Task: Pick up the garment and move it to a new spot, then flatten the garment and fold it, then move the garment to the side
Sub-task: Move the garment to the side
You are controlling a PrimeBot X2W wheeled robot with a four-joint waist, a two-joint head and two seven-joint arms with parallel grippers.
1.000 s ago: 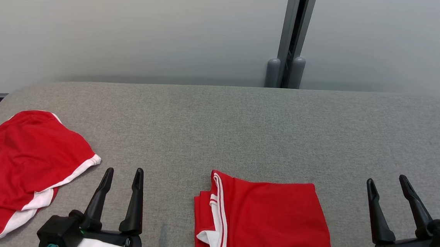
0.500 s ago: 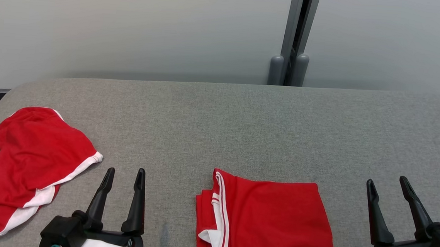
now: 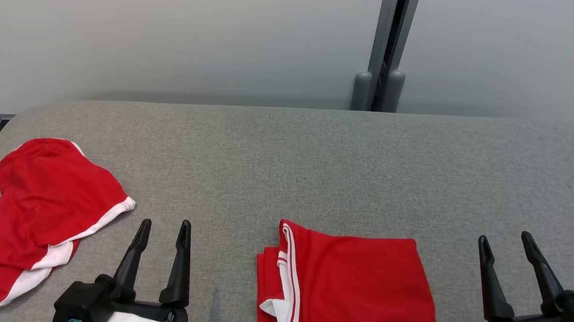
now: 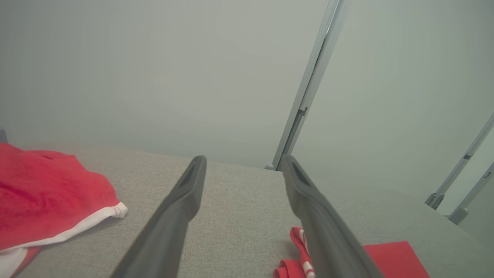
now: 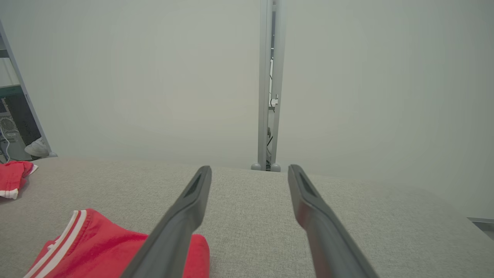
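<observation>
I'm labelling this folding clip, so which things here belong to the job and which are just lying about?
Job:
- folded red fabric garment with white stripes, lying between the pincers
- left pincer, open
- right pincer, open

Lying about:
- crumpled red garment with white trim, at the left end of the grey cloth-covered table; possibly next in line
- grey metal post behind the table

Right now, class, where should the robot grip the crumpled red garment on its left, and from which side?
Probably its white-trimmed hem, approached from the right of the garment by the open left claw: that corner juts out toward the claw.
</observation>
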